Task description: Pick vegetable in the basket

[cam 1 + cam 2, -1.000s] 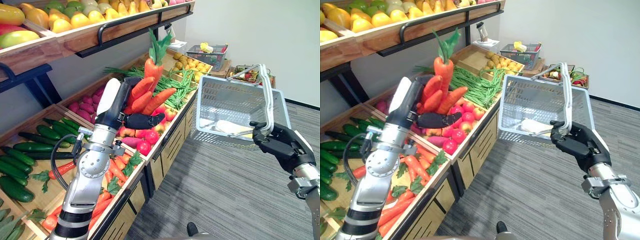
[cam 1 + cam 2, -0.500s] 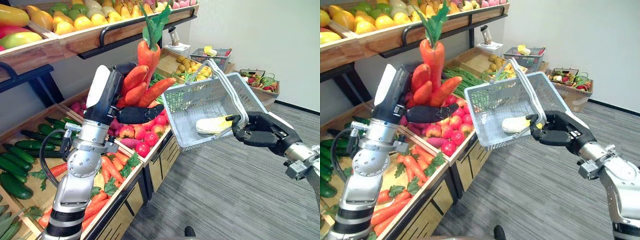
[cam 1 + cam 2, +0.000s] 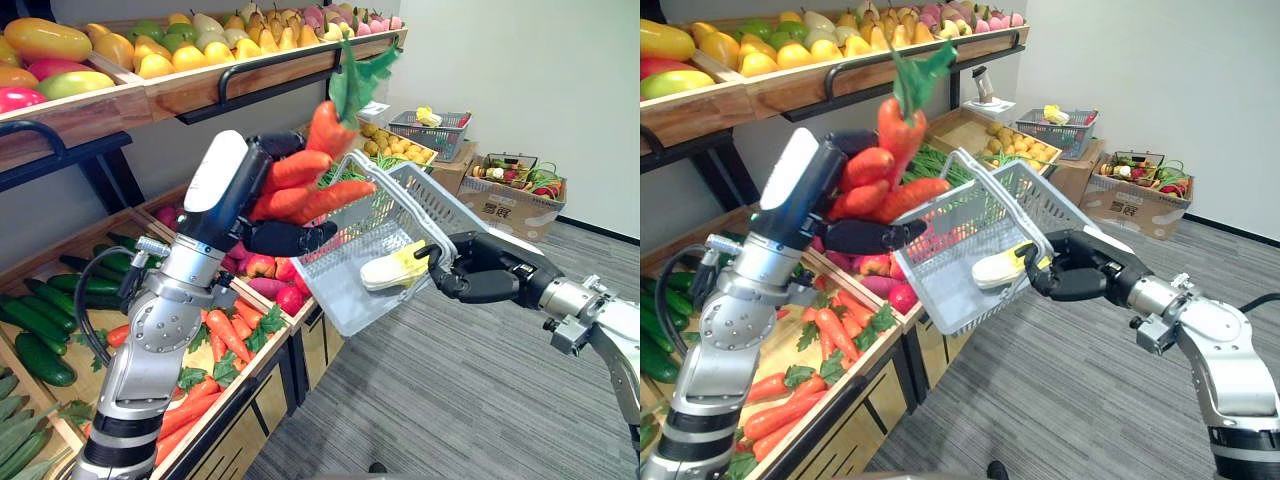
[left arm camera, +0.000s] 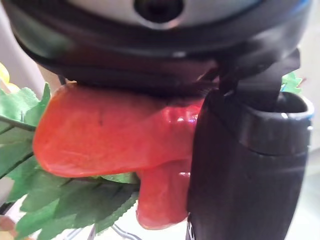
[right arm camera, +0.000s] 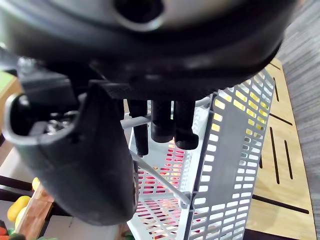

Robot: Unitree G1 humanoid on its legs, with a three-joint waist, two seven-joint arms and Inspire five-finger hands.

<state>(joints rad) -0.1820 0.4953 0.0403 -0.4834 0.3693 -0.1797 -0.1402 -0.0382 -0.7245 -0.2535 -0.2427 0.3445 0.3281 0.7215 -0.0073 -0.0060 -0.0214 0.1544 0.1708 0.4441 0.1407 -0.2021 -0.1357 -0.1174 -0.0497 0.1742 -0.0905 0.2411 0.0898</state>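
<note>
My left hand (image 3: 270,235) is shut on a bunch of orange carrots (image 3: 300,185) with green leaves (image 3: 355,75), held up over the produce shelf. The carrots (image 4: 110,130) press against its palm in the left wrist view. My right hand (image 3: 490,278) is shut on the handle of a grey plastic basket (image 3: 375,245), tilted toward the carrots. The carrot tips reach the basket's near rim. A pale yellow vegetable (image 3: 392,270) lies inside the basket (image 5: 225,150).
The lower shelf holds loose carrots (image 3: 215,340), cucumbers (image 3: 40,320) and red apples (image 3: 285,295). An upper shelf (image 3: 180,85) carries yellow and green fruit. Another basket (image 3: 425,125) and a cardboard box (image 3: 510,195) stand at the back right. Grey floor lies at the right.
My right hand has swung the basket left and lower, up to the carrots. My left hand has tipped the carrot bunch toward the basket.
</note>
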